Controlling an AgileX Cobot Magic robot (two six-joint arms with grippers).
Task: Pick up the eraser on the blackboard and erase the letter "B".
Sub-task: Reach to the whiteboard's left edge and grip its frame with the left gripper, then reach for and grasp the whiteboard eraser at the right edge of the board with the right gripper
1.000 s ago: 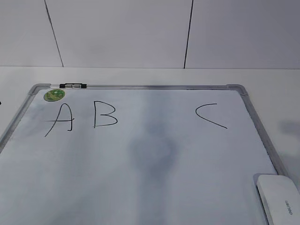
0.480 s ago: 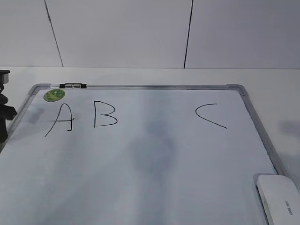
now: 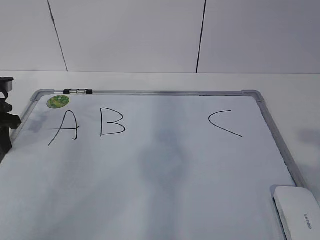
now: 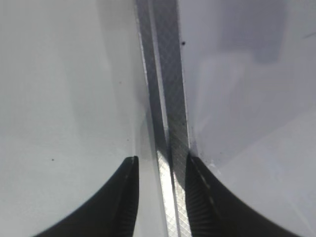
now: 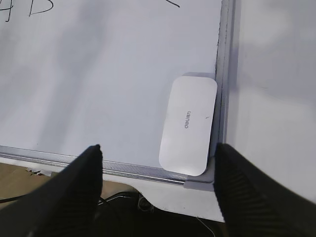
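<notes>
- Exterior view: blackboard point(image 3: 150, 200) lying flat, white-faced, framed in silver-grey metal, with a round green sticker point(image 3: 58, 101) in its far left corner and a small black-and-silver marker point(image 3: 78, 91) on the far frame rail just beside it. Hand-drawn in thin black across the far part: "A" point(image 3: 65, 127), then the letter "B" point(image 3: 112, 122) just right of it, whole and unsmudged, then "C" point(image 3: 225, 123) well apart to the right. Eraser point(image 3: 298, 212), white and rounded, resting in the near right corner against the frame, small grey lettering on top, too small to read here. Dark piece of the left arm point(image 3: 7, 120) at the left edge, over the board's left rail; a finger seen from here, pointing down.
- Left wrist view: left gripper point(image 4: 160, 170) hanging over the board's metal frame rail point(image 4: 165, 89), dark fingertips point(image 4: 127, 197) a narrow gap apart, one on each side of the rail, pinching nothing; contact with the rail not clear.
- Right wrist view: right gripper point(image 5: 158, 158) spread wide, both dark fingers point(image 5: 79, 187) empty, above the near right corner. Eraser point(image 5: 189, 125) between them in the picture, lying on the board beside the right rail, untouched. Grey wording on its top small, not legible with certainty. "A" and "B" cut off at the top left edge.
</notes>
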